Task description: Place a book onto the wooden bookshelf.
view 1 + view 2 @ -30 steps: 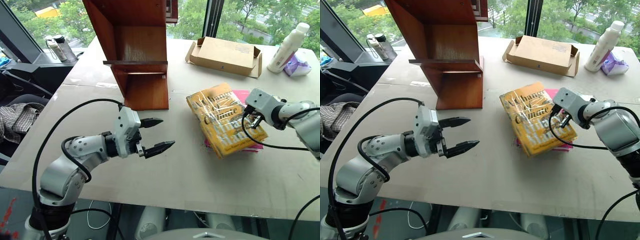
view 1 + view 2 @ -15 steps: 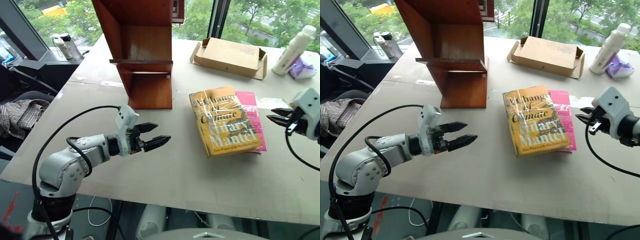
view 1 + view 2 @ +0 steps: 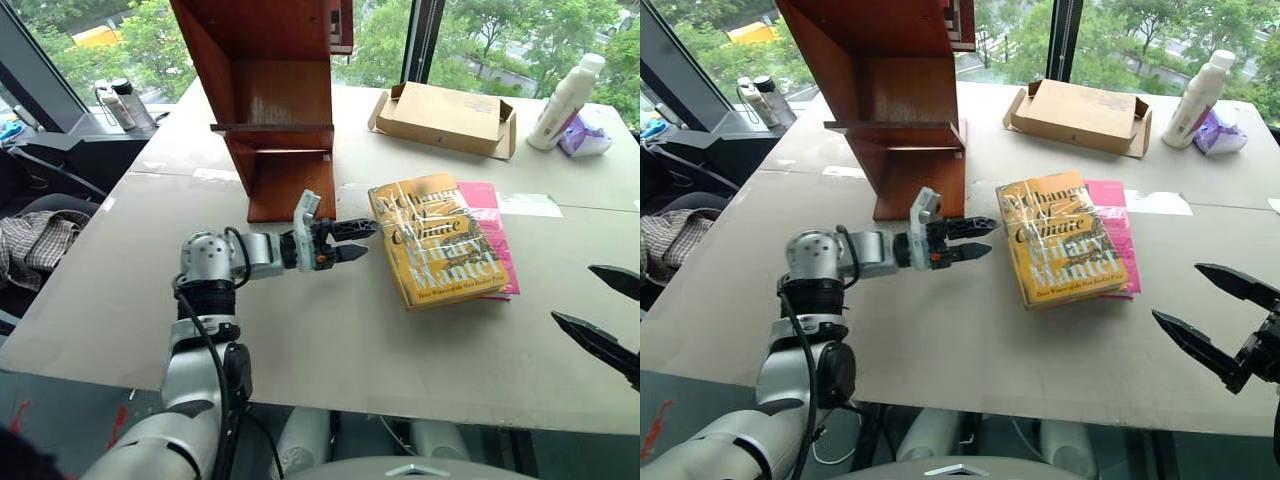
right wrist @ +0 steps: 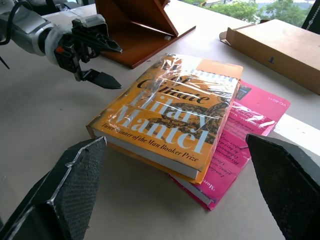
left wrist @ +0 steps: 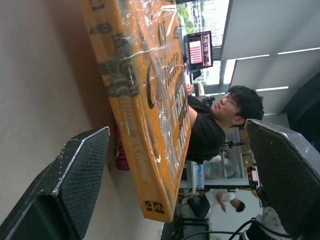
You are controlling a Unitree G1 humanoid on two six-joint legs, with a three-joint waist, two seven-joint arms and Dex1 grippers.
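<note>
Since the book (image 3: pixel 434 240) lies flat on the table (image 3: pixel 330 350), resting on top of a thinner pink book (image 3: pixel 496 245) whose edge shows along its right side, nothing of the placing is judged to be done yet. No grip is seen on the book, and the wooden bookshelf (image 3: pixel 268 105) stands apart from it across a stretch of bare table, with its lower shelves seen empty where they face the camera. What is left, by this reading, is the whole of the carrying: the book has to be taken hold of, lifted off the pink one, brought over to the shelf unit and set down on one of its boards.

The left gripper (image 3: pixel 352 240) is held roughly level just above the table, pointed at the book's spine edge, with its fingers parted by a moderate gap and nothing between them. Its tips are seen just beside the spine, and whether they touch it cannot be told from the head views. In the left wrist view the yellow spine (image 5: pixel 145 115) is seen close ahead between the two fingers, which suggests the book is lined up with the opening.

The right gripper (image 3: pixel 1215 320) is seen raised above the table's right side, well apart from the book, with its fingers spread wide and empty. A cardboard box (image 3: pixel 445 115) and a white bottle (image 3: pixel 565 90) stand further back.
</note>
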